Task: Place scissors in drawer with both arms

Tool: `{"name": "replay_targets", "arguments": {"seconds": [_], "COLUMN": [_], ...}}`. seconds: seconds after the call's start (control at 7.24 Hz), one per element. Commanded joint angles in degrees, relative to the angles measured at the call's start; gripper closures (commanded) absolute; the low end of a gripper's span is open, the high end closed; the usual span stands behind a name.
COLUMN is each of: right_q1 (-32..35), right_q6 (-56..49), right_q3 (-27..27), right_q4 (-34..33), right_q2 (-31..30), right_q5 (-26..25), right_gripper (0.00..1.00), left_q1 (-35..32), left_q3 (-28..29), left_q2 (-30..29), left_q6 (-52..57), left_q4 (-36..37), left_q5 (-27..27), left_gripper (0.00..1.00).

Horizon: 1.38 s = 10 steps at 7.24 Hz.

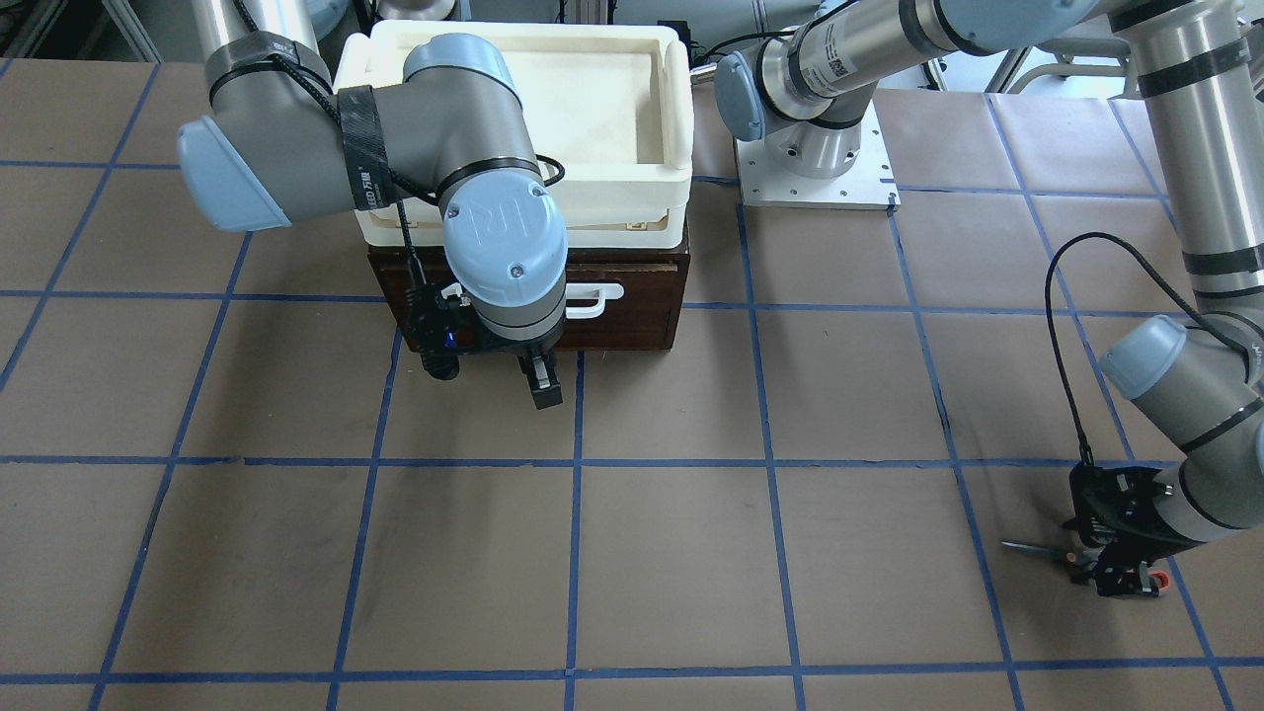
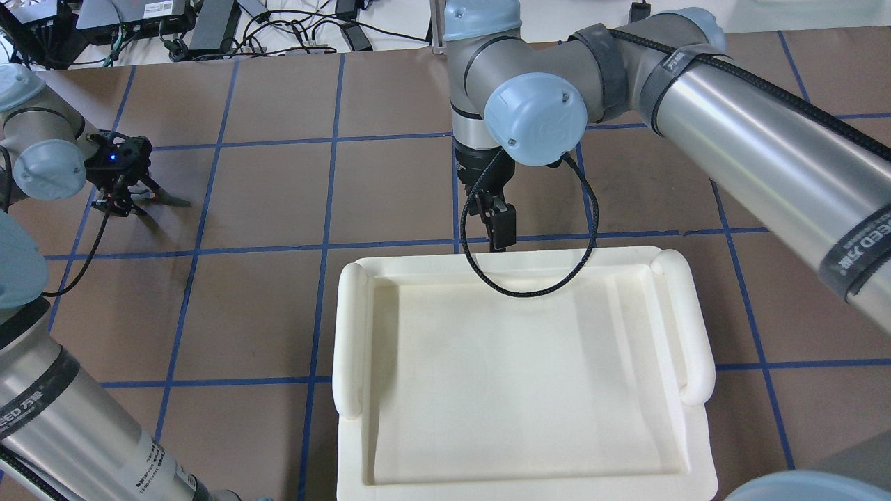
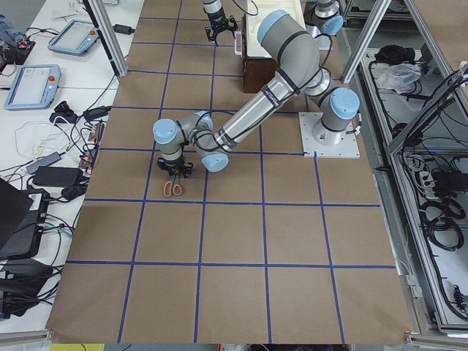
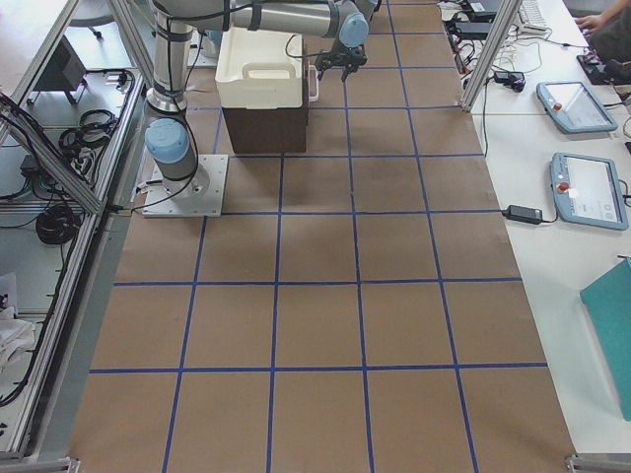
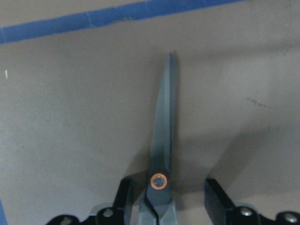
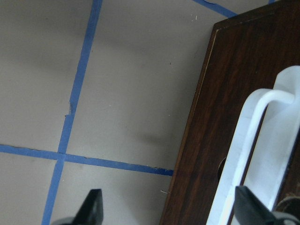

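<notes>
The scissors [image 1: 1037,550] lie flat on the brown table at the robot's far left, with the dark blades closed [image 5: 163,140] and the orange-lined handles [image 3: 172,189] toward the table edge. My left gripper [image 1: 1121,563] is low over them and open; its fingers [image 5: 123,199] stand either side of the pivot without clamping it. The dark brown drawer [image 1: 632,306] is closed, and its white bar handle [image 6: 253,140] faces outward. My right gripper [image 1: 538,380] is open and empty just in front of the drawer's face, beside the handle [image 1: 597,296].
A cream-white plastic tray [image 2: 668,327] sits on top of the drawer cabinet. The left arm's white base plate [image 1: 820,178] stands beside it. Blue tape lines grid the brown table. Tablets and cables lie on the side benches [image 3: 44,80].
</notes>
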Motion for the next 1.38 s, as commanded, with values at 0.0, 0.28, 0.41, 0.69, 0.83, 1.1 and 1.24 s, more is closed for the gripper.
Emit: {"name": "replay_targets", "arguments": {"seconds": [0.0,0.28,0.41,0.69,0.83,1.1,1.24], "right_q1": [0.0,0.0,0.0,0.0,0.0,0.0,0.0], "right_q6": [0.6,0.6,1.8,1.9,2.0,2.0,2.0], "right_q3": [0.0,0.0,0.0,0.0,0.0,0.0,0.0], "right_q4": [0.1,0.4,0.6,1.9,2.1,3.1,3.2], "right_q2": [0.6,0.7,0.7,0.7,0.7,0.8,1.2], "right_q5": [0.0,0.4,0.7,1.1,1.1,1.1,1.1], "right_gripper": [0.00,0.00,0.00,0.00,0.00,0.00,0.00], "left_q1": [0.0,0.1,0.1,0.1,0.1,0.1,0.2], "left_q3": [0.1,0.1,0.2,0.2,0.2,0.1,0.1], "left_q2": [0.1,0.1,0.2,0.4,0.4,0.2,0.2], "left_q6": [0.1,0.0,0.0,-0.1,-0.1,-0.1,-0.2], "left_q4": [0.2,0.3,0.3,0.2,0.2,0.2,0.2], "left_q5": [0.0,-0.1,-0.1,0.0,0.0,0.0,0.0], "left_gripper": [0.45,0.45,0.45,0.45,0.45,0.45,0.45]}}
